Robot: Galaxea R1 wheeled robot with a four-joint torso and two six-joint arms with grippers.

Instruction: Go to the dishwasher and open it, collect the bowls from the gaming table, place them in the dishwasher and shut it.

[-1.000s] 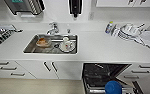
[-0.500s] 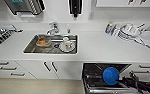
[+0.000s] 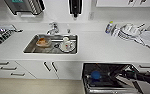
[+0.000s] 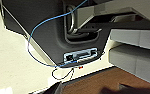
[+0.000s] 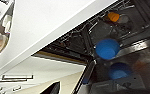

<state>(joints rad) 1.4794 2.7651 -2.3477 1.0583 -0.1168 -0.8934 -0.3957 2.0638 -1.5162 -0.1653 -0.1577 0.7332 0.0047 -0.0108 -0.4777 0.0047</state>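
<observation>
In the head view the dishwasher [image 3: 108,77] stands open under the white counter [image 3: 96,47], below and to the right of the sink [image 3: 51,44], its dark racks showing. A blue bowl [image 3: 96,75] sits in the rack at the near left part of the opening. The right arm [image 3: 141,76] comes in from the right edge, stretched nearly level across the opening, its dark end pointing at the blue bowl and stopping a little short of it; whether the right gripper is wide or narrow cannot be told. White dishes [image 3: 127,31] lie on the counter to the right of the sink.

The left wrist view has the robot's dark plate with a blue cable [image 4: 41,27] looping over it, above a pale floor [image 4: 8,62].

In the right wrist view the blue bowl [image 5: 107,48] rests in the dishwasher [image 5: 116,37] rack, and an orange bowl [image 5: 113,16] sits deeper in behind it, the counter [image 5: 46,30] edge above.
</observation>
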